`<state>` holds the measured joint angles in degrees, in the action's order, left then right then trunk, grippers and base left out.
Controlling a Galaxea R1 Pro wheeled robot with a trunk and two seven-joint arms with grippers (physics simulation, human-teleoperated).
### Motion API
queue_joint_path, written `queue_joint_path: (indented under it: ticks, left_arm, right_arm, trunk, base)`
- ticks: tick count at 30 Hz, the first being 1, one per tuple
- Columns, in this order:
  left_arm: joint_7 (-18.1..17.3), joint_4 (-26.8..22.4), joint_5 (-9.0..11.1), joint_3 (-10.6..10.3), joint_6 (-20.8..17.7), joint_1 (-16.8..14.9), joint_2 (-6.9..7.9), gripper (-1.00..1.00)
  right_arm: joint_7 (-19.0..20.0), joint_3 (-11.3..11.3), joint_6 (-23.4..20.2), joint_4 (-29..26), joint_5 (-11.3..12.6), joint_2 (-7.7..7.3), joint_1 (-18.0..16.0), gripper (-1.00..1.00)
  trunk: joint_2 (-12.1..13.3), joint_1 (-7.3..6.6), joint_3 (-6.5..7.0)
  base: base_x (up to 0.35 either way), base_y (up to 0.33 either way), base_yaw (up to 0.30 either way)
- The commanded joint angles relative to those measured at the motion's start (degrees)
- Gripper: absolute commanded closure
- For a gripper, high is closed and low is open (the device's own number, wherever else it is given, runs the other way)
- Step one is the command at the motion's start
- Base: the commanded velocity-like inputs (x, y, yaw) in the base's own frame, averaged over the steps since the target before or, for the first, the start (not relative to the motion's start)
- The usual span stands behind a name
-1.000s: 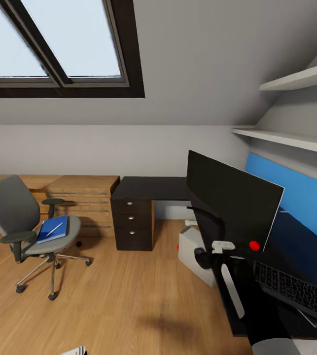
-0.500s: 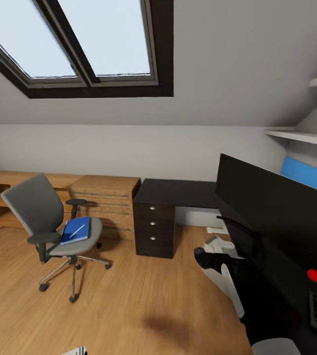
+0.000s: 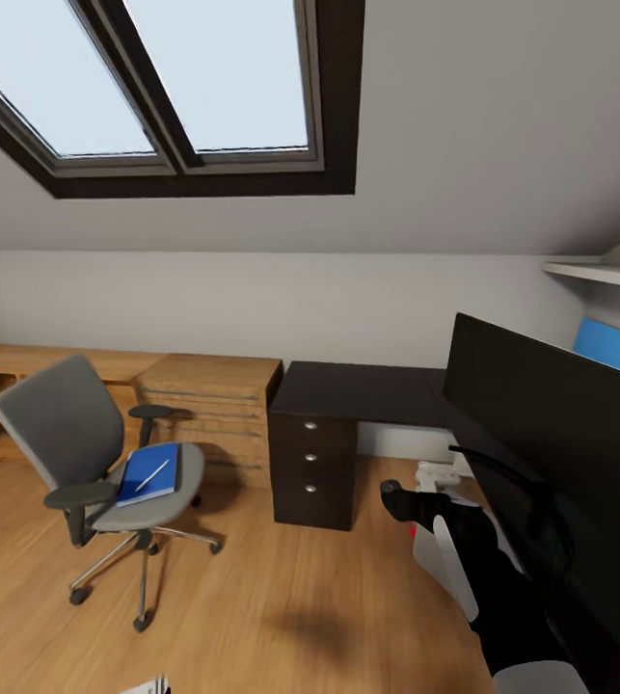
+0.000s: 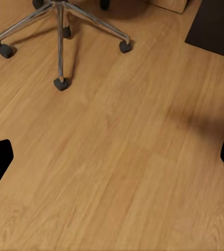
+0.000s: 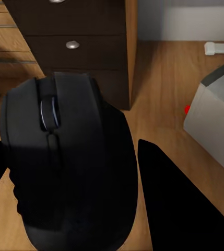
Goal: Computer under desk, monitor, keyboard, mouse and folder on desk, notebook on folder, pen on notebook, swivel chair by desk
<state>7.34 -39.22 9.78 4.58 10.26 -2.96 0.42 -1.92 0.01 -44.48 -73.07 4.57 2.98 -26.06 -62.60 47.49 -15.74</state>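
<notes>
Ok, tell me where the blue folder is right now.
In the head view the folder lies on the seat of the swivel chair at the left of the room, a pen resting on top, with the wooden drawer chest just behind.

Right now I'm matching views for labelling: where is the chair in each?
Head view: chair left of the black drawers, on wood floor.
Left wrist view: its chrome base and casters, on the floor.
Shared landmark: the drawers, also in the right wrist view behind the mouse.

Open floor (image 3: 281, 598) lies between swivel chair (image 3: 78, 453) and desk (image 3: 348, 395).
</notes>
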Motion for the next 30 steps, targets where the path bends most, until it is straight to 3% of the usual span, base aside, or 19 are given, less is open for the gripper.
queue_joint_path:
  ticks: [1, 30]
  left_arm:
    - [0.09, 0.02, 0.47, -0.15, 0.2, -0.03, 0.02, -1.0]
    - [-0.3, -0.44, 0.43, -0.18, 0.01, -0.03, 0.04, -1.0]
  right_arm:
    - [-0.35, -0.01, -0.2, -0.06, 0.63, 0.01, -0.04, 1.0]
    - [-0.27, -0.08, -0.2, -0.45, 0.62, -0.19, -0.04, 1.0]
  trunk:
    - [-0.04, 0.04, 0.0]
    - [-0.04, 0.04, 0.16]
  base:
    - [0.325, 0.018, 0.0]
    - [0.327, 0.001, 0.0]
